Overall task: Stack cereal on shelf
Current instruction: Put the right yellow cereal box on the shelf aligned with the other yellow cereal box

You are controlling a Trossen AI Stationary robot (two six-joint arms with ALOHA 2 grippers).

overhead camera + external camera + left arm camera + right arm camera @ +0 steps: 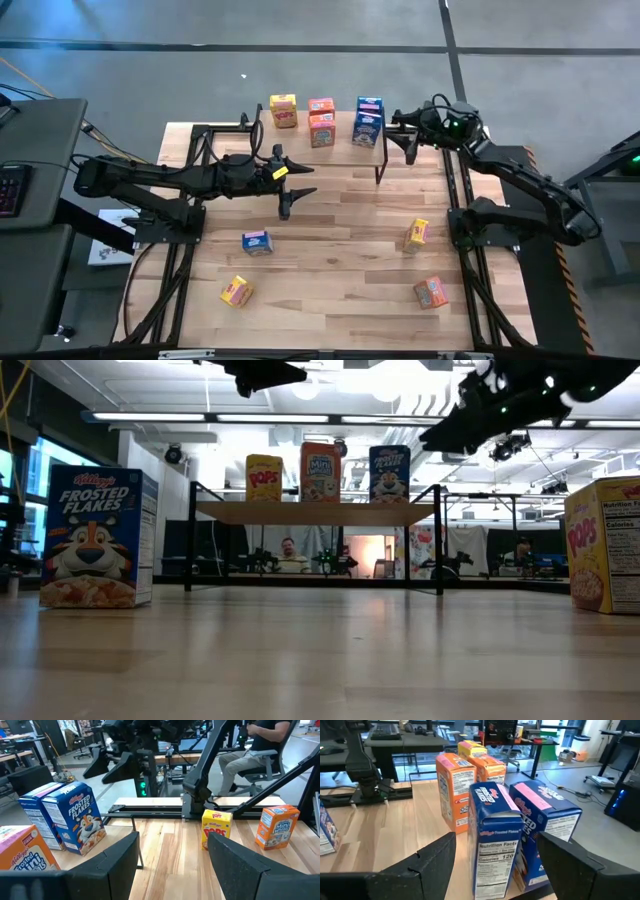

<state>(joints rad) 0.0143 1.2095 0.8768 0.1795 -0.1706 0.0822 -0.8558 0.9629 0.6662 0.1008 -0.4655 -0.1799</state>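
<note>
The left gripper [172,857] shows its two dark fingers [117,857] standing apart with nothing between them, above the wooden worktop [170,845]. Near one finger, two blue Frosted Flakes boxes [75,822] stand upright, one just behind the other, and the corner of an orange Frosted Mini-Wheats box [20,852] sits closer to the camera beside them. Farther off, a yellow Pops box [216,828] stands upright on the worktop, with an orange Mini-Wheats box [276,826] near it, apart. Beyond the worktop's edge the other dark arm [145,742] hangs, and a seated person [255,750] shows behind.
</note>
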